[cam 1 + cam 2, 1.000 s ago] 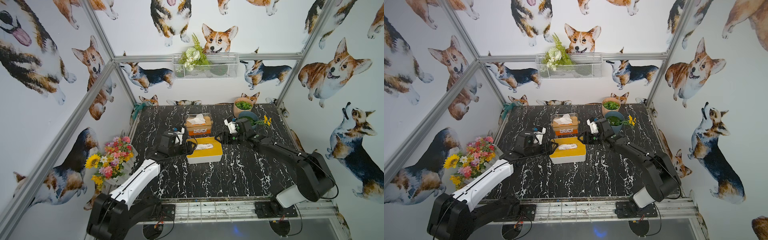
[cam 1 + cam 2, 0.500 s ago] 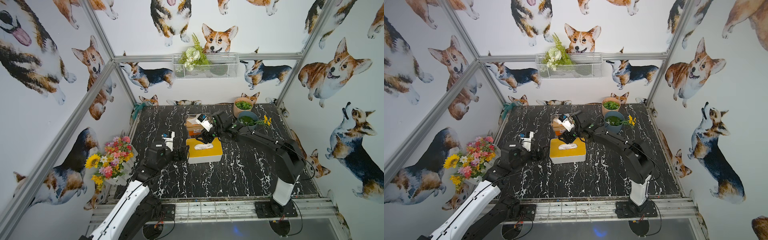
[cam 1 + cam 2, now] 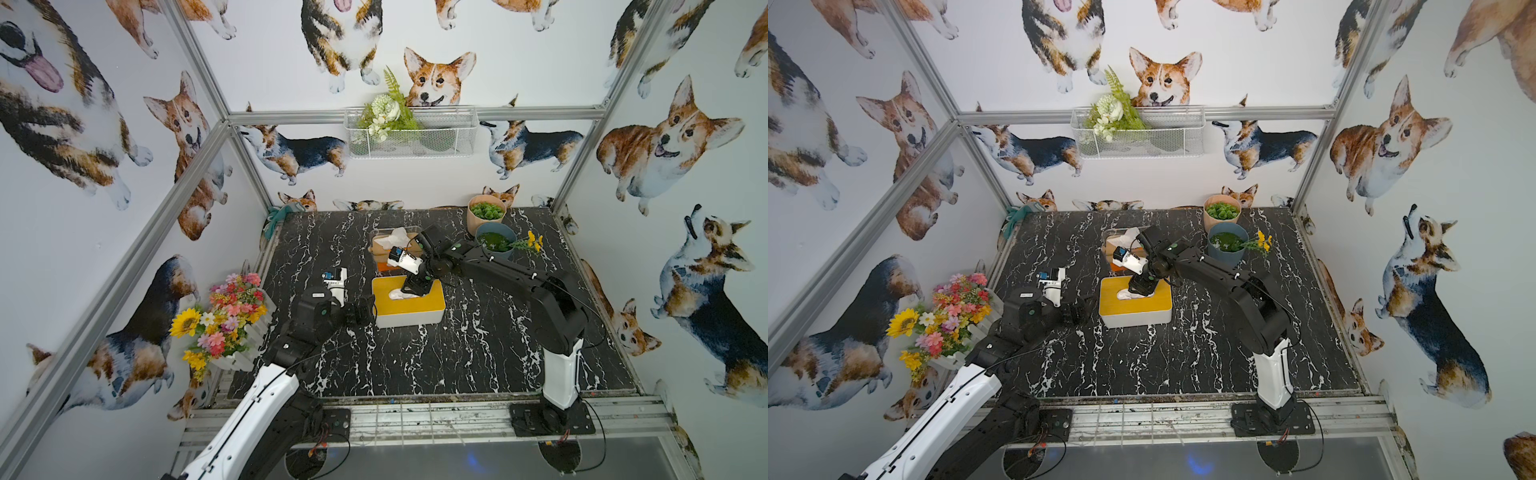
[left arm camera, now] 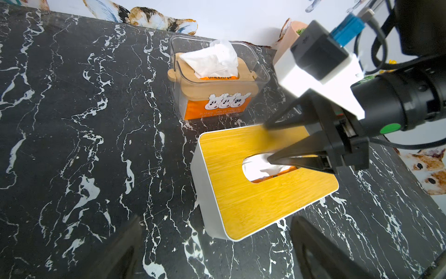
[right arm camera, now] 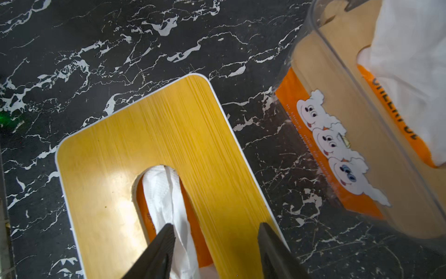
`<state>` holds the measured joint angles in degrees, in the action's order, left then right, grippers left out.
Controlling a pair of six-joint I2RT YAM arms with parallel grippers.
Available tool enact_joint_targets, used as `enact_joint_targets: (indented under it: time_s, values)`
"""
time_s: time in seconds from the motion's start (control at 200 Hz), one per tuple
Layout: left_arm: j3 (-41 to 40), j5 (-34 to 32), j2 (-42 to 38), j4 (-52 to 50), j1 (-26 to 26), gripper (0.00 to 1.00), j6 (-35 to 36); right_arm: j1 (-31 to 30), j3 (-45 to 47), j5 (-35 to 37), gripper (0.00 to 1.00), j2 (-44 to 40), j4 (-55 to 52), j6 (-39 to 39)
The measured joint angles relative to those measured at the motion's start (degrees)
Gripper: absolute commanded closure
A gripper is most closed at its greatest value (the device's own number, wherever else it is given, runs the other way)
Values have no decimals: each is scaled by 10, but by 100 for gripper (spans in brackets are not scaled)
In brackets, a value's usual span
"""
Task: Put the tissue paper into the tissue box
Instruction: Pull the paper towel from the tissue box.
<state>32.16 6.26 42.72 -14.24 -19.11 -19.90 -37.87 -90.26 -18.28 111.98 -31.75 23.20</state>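
The tissue box (image 3: 409,309) (image 3: 1138,305) has white sides and a yellow wood-grain lid (image 4: 253,193) (image 5: 169,135) and stands mid-table. White tissue paper (image 3: 397,294) (image 3: 1128,294) (image 4: 260,168) (image 5: 164,193) pokes up through its slot. My right gripper (image 3: 411,289) (image 3: 1140,289) (image 4: 266,142) (image 5: 216,229) is down on the lid and half open. One finger rests in the slot against the tissue, the other over bare lid. My left gripper (image 3: 365,312) (image 3: 1079,314) (image 4: 216,217) is wide open, holds nothing, and sits just left of the box.
A clear tissue holder (image 3: 390,249) (image 3: 1119,249) (image 4: 217,96) (image 5: 362,120) with a wooden lid and an orange pack stands right behind the box. Two plant pots (image 3: 486,216) (image 3: 494,245) sit at the back right. A flower bouquet (image 3: 224,316) is at the left edge.
My right arm swung left and came down onto the yellow box's slot, its jaws narrowing. My left gripper opened wider and drew back from the box's left side.
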Motion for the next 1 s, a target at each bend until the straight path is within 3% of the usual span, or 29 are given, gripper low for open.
enact_joint_targets:
  time_s: [0.566,0.906,1.001]
  values:
    - [-5,-10,-13,-2,0,0,0,-7,60,-13,63,-41,15,18]
    - [-7,-13,-15,-2,0,0,0,-15,66,9,95,-43,1,17]
    - [-7,-13,-17,-2,0,0,0,-19,66,17,100,-45,1,17]
